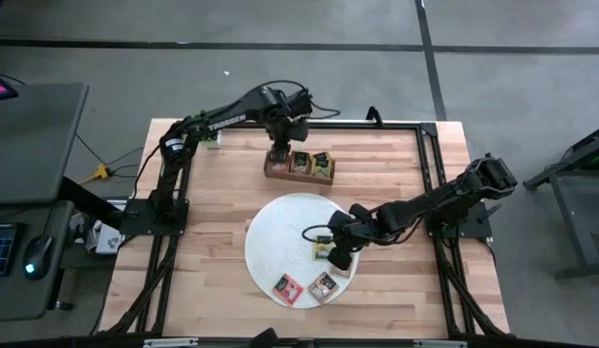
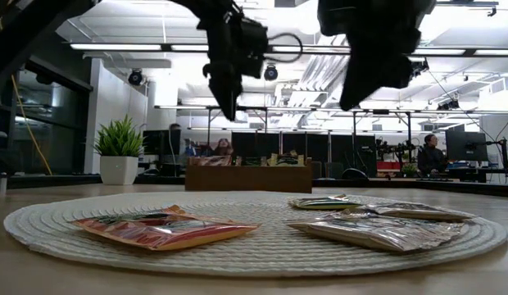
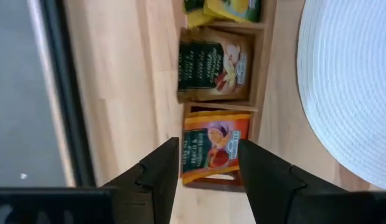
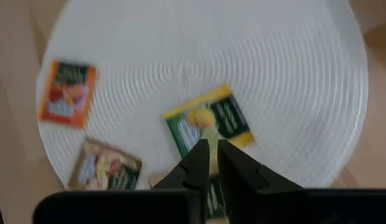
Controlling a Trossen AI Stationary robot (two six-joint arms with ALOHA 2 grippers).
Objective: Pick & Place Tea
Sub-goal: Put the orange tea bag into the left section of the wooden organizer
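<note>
My left gripper hangs open above the brown wooden tray at the table's far middle. Its fingers stand to either side of an orange tea packet lying flat in the tray's end compartment, and clear of it. A dark green packet fills the middle compartment. My right gripper is shut, above the right part of the round white mat. It hovers over a yellow-green tea packet lying flat there. An orange packet and a brownish one lie near the mat's near edge.
A black frame rail runs along the table's edges. A small potted plant stands at the far left. Bare wood lies left of the mat. A person sits in the room far behind the table.
</note>
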